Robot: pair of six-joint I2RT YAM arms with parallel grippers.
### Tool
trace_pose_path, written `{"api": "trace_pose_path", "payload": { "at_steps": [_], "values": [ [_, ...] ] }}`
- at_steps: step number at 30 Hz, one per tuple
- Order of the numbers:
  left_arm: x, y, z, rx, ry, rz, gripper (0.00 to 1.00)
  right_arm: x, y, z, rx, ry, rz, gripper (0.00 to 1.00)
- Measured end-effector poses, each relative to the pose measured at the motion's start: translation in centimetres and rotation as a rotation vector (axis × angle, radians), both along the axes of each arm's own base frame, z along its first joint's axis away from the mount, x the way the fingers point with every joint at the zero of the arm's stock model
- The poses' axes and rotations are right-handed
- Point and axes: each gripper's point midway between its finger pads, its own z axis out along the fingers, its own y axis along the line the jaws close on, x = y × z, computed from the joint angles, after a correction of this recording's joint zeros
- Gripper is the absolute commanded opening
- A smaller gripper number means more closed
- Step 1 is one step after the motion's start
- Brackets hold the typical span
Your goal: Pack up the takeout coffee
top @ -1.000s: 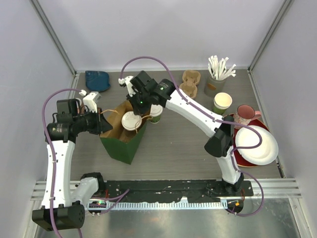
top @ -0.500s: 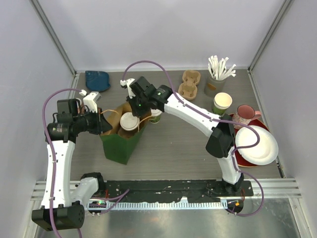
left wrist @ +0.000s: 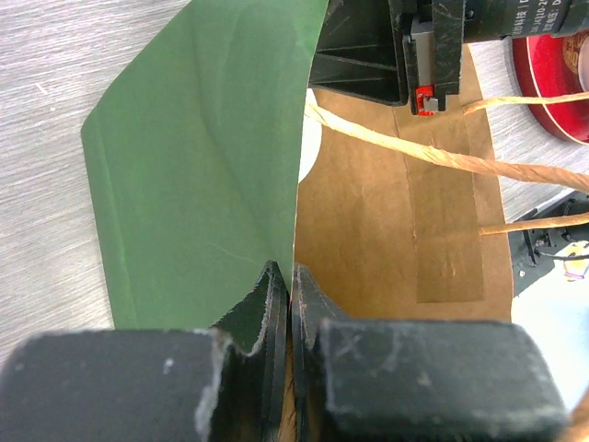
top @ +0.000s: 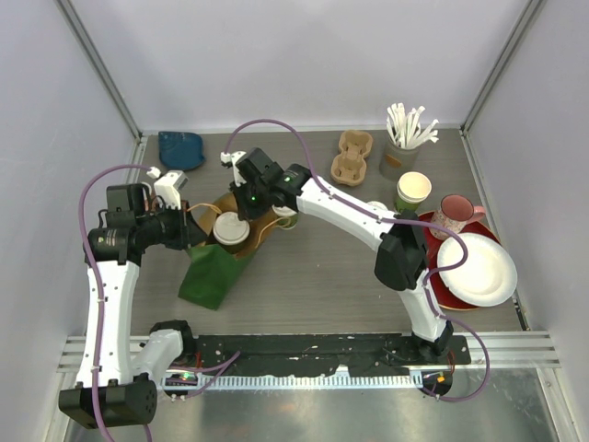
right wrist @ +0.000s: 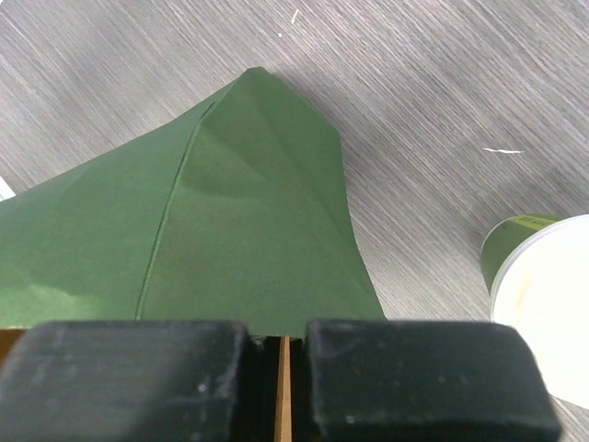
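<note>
The left gripper [left wrist: 287, 281] and right gripper [right wrist: 282, 333] are each clamped shut on the rim of the bag [top: 207, 276]. Uneven pull may tear the paper or topple the leaning bag, spilling the cup [top: 230, 230].

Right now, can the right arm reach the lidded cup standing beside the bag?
Probably not yet: the right tool is shut on the rim of the green bag and would have to let go first. Otherwise the lidded cup stands close by, uncovered.
</note>
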Motion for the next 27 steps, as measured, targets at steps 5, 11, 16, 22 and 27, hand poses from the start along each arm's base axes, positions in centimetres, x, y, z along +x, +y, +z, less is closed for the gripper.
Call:
{"api": "trace_pose_path", "payload": {
  "at_steps": [5,11,16,22,27],
  "values": [
    [0.0,0.1,0.0,0.003,-0.001,0.005,0.00,-0.2,0.1,0.1,0.012,0.009,-0.002,0.01],
    [0.2,0.2,0.1,0.005,-0.009,0.013,0.55,-0.2,0.0,0.2,0.010,0.006,-0.007,0.01],
    [0.4,0.2,1.3,0.008,-0.045,0.013,0.93,-0.1,-0.3,0.1,-0.003,0.005,-0.015,0.01],
    [0.5,0.5,4.9,0.027,-0.128,0.025,1.00,-0.2,-0.4,0.2,-0.009,0.011,-0.014,0.01],
    [0.3,1.2,7.0,0.068,-0.171,0.061,1.00,-0.6,-0.2,0.5,-0.004,0.014,-0.003,0.01]
  ]
}}
